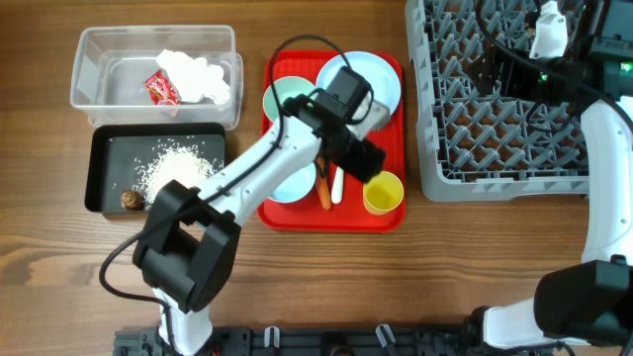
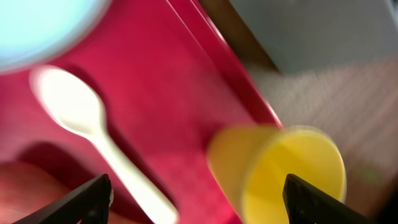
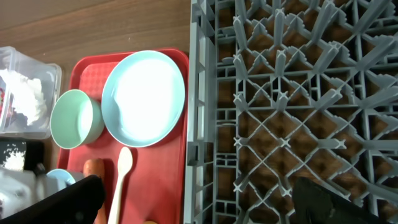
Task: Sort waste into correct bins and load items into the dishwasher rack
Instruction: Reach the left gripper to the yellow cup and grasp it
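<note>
Tub point(image 1: 99, 79) behind tray point(image 1: 99, 173), dish tray point(image 1: 391, 220) between them and rack point(image 1: 465, 148), cup point(image 1: 384, 193) on it.

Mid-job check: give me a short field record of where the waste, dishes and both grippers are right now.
clear tub: tissue, red wrapper
black tray: rice, brown lump
red tray: plate, bowl, spoon, carrot, yellow cup
rack: no dishes seen
left gripper: open, above spoon and cup
right gripper: open, over rack edge
</note>
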